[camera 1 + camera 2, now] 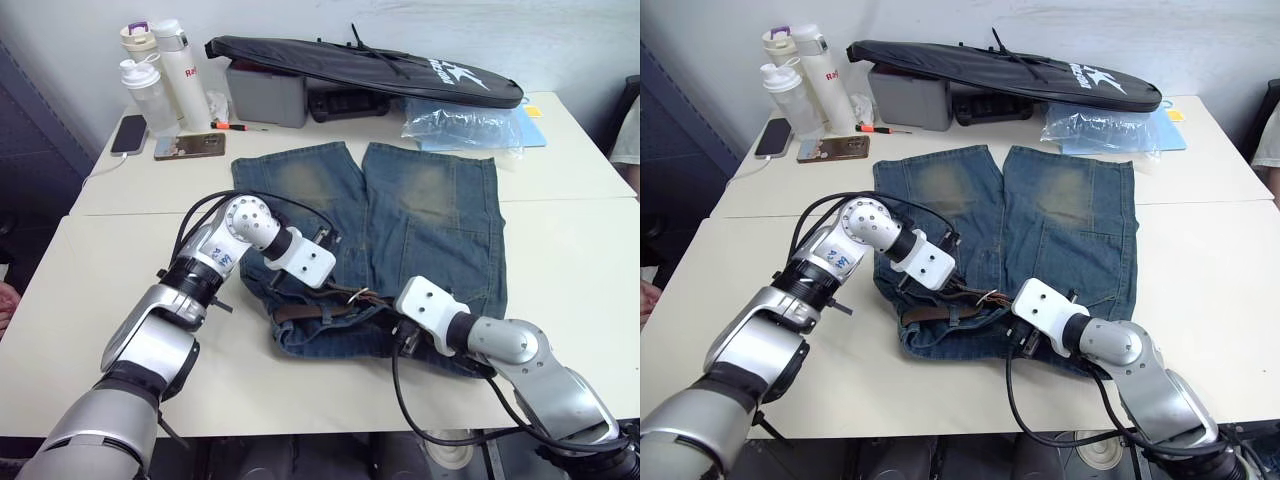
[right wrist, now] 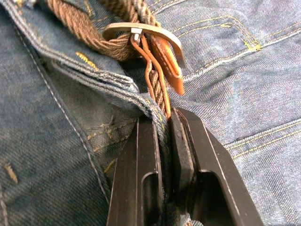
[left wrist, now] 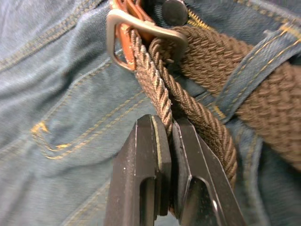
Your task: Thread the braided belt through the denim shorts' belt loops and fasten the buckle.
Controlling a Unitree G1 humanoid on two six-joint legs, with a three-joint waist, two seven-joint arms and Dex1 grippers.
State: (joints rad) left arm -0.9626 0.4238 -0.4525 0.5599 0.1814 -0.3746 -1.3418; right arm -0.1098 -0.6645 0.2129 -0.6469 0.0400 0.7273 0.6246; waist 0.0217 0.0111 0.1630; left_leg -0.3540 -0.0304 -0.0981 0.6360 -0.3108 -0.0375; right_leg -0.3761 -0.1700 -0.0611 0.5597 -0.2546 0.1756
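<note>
My left claw (image 3: 170, 141) covers the braided belt (image 3: 197, 113) strand where it pinches; the buckle (image 3: 141, 35) prong I can't make out.

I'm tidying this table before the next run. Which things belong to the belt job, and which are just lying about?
Job:
faded blue denim shorts
dark brown braided belt
silver metal buckle
blue denim belt loop
left end effector, right end effector

Lying about:
three drink bottles
two phones
black racket bag
grey box
clear plastic bag
</note>
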